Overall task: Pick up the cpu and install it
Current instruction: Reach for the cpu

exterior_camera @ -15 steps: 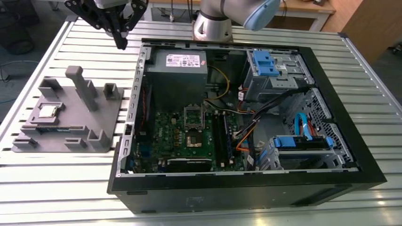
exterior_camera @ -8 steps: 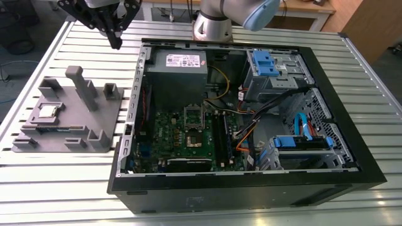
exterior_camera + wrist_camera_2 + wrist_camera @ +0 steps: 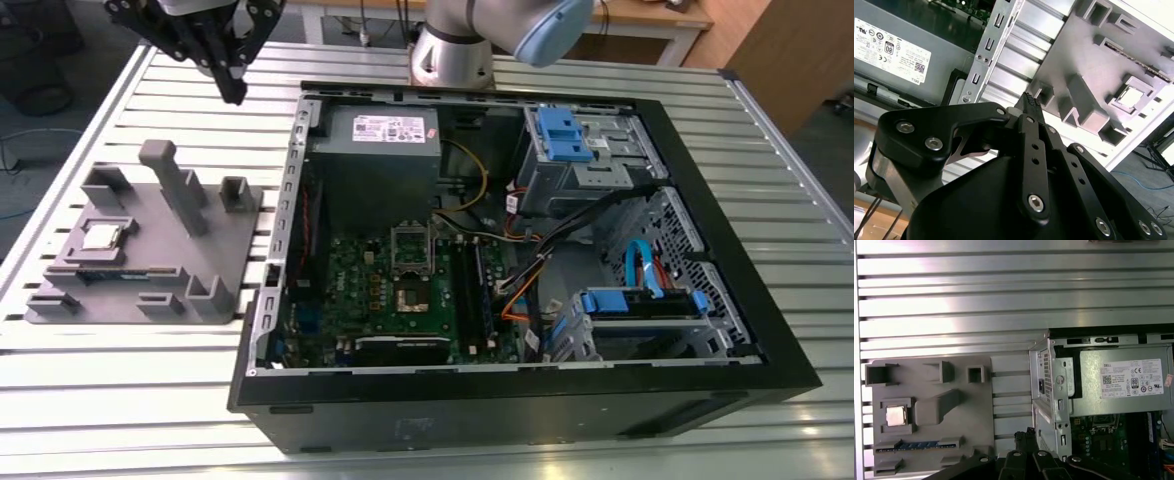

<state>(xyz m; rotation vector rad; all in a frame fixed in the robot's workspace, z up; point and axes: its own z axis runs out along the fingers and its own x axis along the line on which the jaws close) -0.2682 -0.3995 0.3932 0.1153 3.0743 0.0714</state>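
Exterior view, counts: one cpu (image 3: 103, 236), one grey holder tray (image 3: 230, 255), one open computer case (image 3: 534, 405), one gripper (image 3: 234, 92).
Nearest: the case lies on its side on a slatted metal table (image 3: 120, 400); its motherboard (image 3: 358, 285) carries one dark socket (image 3: 410, 292).
Cpu: flat, shiny face up, in a square recess of the tray, at the exterior view's left of the case and apart from it.
In the way: one tall post (image 3: 174, 185) stands just beyond the cpu; the case's side wall stands between tray and socket.
Farther: one grey power supply (image 3: 380, 145) in the case's far corner.
Gripper: farthest, above the table beyond the tray, fingertips (image 3: 1029, 100) pressed together, grasping nothing, well apart from the cpu.
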